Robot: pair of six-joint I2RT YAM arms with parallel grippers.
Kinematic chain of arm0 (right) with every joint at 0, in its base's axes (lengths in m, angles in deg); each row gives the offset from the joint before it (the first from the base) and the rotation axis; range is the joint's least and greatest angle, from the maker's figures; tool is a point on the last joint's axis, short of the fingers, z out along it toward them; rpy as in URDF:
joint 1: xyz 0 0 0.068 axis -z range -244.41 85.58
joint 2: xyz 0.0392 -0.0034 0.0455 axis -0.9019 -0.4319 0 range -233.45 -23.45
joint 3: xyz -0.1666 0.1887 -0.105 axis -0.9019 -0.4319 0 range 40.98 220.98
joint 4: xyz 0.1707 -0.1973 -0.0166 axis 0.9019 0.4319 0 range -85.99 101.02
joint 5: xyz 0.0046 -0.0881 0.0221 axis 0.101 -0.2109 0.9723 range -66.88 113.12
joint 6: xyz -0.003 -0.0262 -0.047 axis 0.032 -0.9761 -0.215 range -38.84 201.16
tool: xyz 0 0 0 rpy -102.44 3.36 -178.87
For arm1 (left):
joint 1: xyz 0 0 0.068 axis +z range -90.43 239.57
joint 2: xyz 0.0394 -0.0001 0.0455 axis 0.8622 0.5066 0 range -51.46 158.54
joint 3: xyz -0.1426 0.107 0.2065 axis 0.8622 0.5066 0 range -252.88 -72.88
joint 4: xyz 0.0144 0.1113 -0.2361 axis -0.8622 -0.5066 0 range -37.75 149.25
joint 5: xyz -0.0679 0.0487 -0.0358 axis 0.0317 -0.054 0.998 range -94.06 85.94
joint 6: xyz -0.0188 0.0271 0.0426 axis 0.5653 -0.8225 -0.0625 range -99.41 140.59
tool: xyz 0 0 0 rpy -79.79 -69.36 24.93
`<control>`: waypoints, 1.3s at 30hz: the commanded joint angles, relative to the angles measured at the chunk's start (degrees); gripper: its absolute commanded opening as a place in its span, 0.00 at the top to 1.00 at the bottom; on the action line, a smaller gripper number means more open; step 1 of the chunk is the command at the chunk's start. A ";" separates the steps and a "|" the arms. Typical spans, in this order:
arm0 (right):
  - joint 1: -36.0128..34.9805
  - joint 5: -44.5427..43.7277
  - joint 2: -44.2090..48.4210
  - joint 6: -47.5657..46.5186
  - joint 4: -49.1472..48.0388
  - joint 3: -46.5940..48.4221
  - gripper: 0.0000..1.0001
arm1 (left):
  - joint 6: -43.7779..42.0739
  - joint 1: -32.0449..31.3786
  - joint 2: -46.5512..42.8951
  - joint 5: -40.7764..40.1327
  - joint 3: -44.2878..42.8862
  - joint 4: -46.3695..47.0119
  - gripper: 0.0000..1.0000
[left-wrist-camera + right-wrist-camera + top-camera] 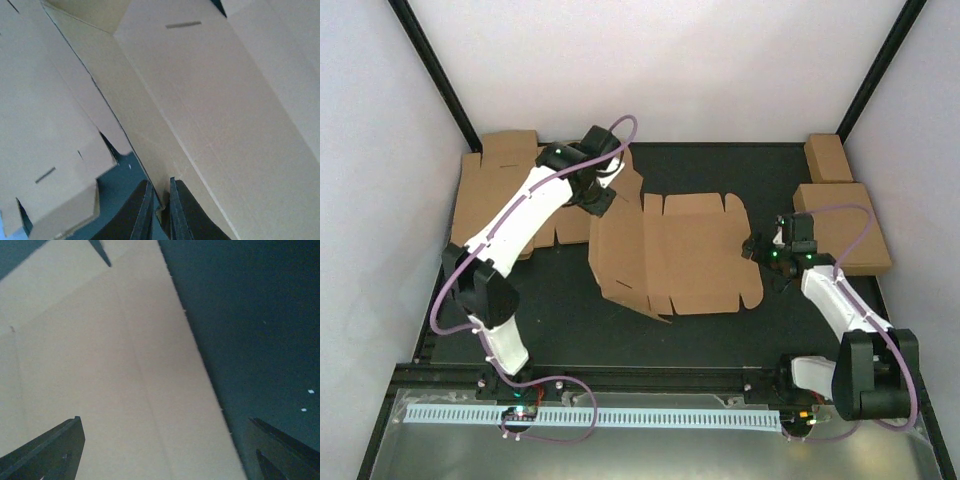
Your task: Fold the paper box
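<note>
Stacked cardboard sheets (480, 192) left, seemingly folded boxes (855, 240) right.

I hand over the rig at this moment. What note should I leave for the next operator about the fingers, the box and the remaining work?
Left gripper: fingers almost shut, pinching an edge of the paper box.
Right gripper: fingers wide open at the sheet's right edge, holding nothing.
Box: middle of the black mat, mostly flat; its left panel is lifted along a crease.
Done: no fold is started yet.
Left: raise the walls, tuck the tabs.
</note>
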 commanded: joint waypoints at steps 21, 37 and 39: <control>-0.78 2.84 1.27 2.56 0.50 -9.20 0.10 | 10.77 5.86 1.69 3.19 0.39 10.15 0.11; -0.88 4.73 2.68 0.45 4.18 -7.85 0.10 | 21.85 25.43 -18.08 29.43 51.30 41.40 0.01; -0.88 4.95 2.39 0.28 4.12 -7.60 0.10 | 21.75 26.41 -17.91 30.55 52.17 42.83 0.01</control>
